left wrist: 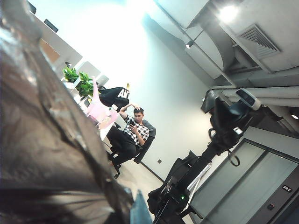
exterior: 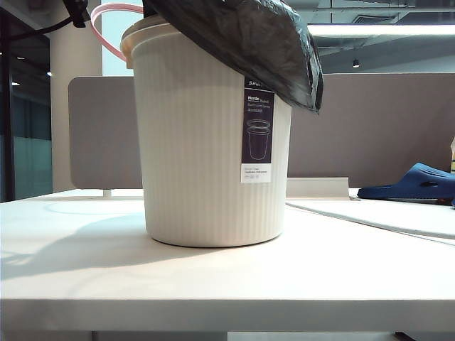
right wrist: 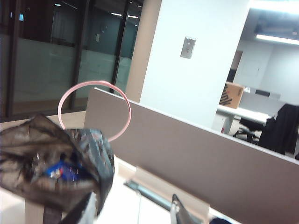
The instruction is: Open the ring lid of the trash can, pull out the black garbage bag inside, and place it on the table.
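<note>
The white surface [exterior: 213, 284] fills the front of the exterior view, with its thick front edge closest to the camera, and the trash can [exterior: 206, 142] stands upright on it near the middle, its dark purple label turned to the front. The black garbage bag [exterior: 249, 42] comes out over the rim of the can and hangs down on the right side, so that its lower edge covers the top of the label; its upper part leaves the picture. The ring lid [exterior: 106, 28] is lifted off the rim and shows at the upper left, behind the can, tilted up; a dark part of an arm is just beside it at the top edge, but I cannot tell if they touch. In the right wrist view the ring lid [right wrist: 93, 109] stands as a pink hoop behind the crumpled bag [right wrist: 56, 163], and something blue shines through the thin plastic. The right pincer [right wrist: 133, 210] is seen only by its two dark fingertips, which stand apart with nothing between them, so it is released. In the left wrist view the bag [left wrist: 46, 154] fills the near side, very close to the lens; the left pincer itself is hidden, but it is clenched. A blue slipper [exterior: 416, 183] lies on the surface at the far right, and a grey partition panel [exterior: 370, 128] stands behind.
</note>
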